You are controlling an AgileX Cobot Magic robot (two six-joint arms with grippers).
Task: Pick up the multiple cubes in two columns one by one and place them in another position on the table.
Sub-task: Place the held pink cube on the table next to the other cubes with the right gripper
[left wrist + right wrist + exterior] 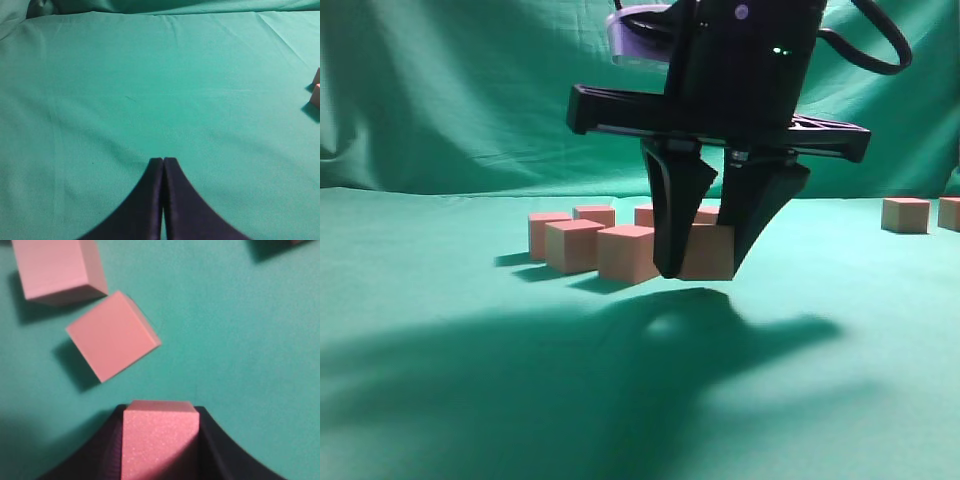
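Observation:
My right gripper (702,270) is shut on one reddish-pink cube (708,252), held low by the green table (470,380); I cannot tell whether it touches the cloth. In the right wrist view the same cube (160,440) fills the gap between the black fingers (215,450) of that gripper (160,411). Several more cubes stand just left and behind, the nearest (627,252) next to the left finger, then others (574,245) (549,232). Two loose cubes (112,335) (55,267) lie ahead of the held one. My left gripper (163,160) is shut and holds nothing, above bare cloth.
Two separate cubes (905,214) (950,212) sit at the far right of the table. Parts of two cubes (316,95) (317,75) show at the right edge of the left wrist view. A wrinkled green curtain (440,90) hangs behind. Bare cloth spreads across the foreground.

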